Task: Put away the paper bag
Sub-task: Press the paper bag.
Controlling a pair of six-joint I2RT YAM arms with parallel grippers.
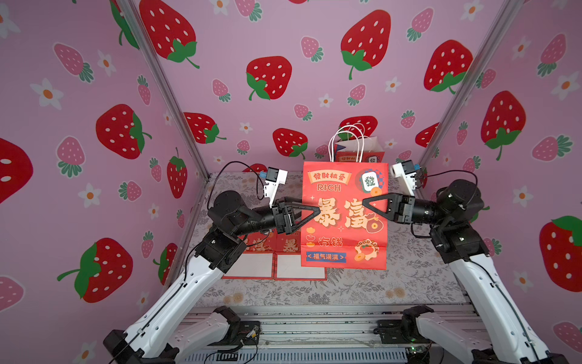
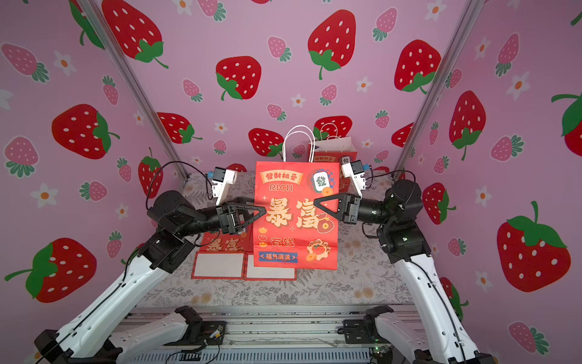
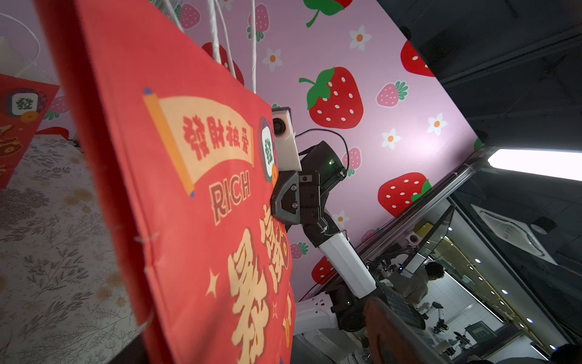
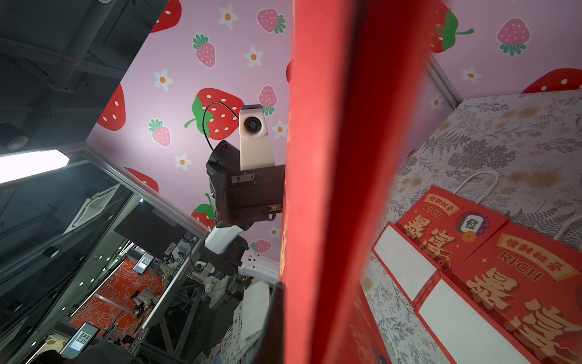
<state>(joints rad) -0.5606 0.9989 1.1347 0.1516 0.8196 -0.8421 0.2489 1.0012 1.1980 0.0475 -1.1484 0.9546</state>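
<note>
The red paper bag (image 1: 343,227) (image 2: 296,227) hangs flat and upright above the table, its printed face towards the top cameras and its white handles (image 2: 299,138) up. My right gripper (image 1: 364,202) (image 2: 316,202) is shut on the bag's right edge. In the right wrist view one dark finger (image 4: 272,315) presses against the bag's side (image 4: 330,189). My left gripper (image 1: 311,208) (image 2: 259,209) stands open at the bag's left edge, one finger in front of the paper. In the left wrist view its blurred finger (image 3: 387,331) is well off the bag's face (image 3: 204,220).
Two flattened red bags (image 1: 256,252) (image 1: 294,255) lie side by side on the floral tablecloth (image 1: 409,283), under and left of the held bag. Another red bag (image 1: 373,151) stands upright at the back. Strawberry-print walls close in three sides.
</note>
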